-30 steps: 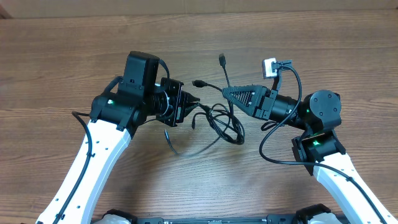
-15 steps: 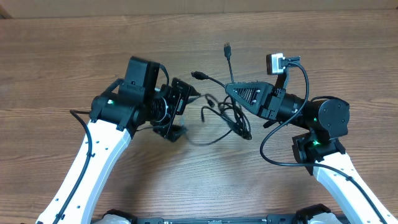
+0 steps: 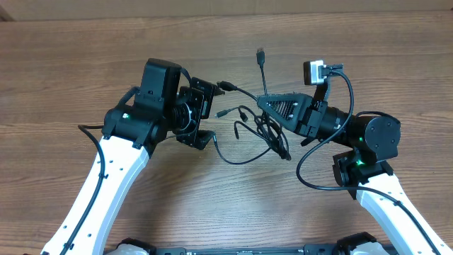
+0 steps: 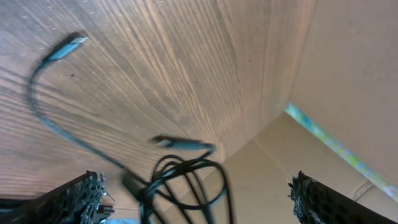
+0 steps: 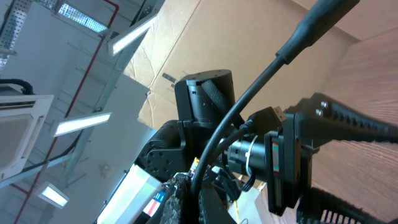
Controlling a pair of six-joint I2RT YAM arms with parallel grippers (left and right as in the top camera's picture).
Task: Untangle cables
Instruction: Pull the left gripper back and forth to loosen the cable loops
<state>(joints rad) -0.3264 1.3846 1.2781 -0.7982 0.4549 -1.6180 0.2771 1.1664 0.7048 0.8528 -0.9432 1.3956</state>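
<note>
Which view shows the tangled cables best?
Overhead: the whole knot of cables is in frame, with loose ends fanning out and the right gripper pinching it. The left wrist view catches only blurred loops of them, and the right wrist view two strands close up.

Left gripper [image 3: 207, 113] faces 3 o'clock, jaws wide apart — right gripper [image 3: 260, 103] points to 9 o'clock, pinched tight on the cables [image 3: 272, 136].
</note>
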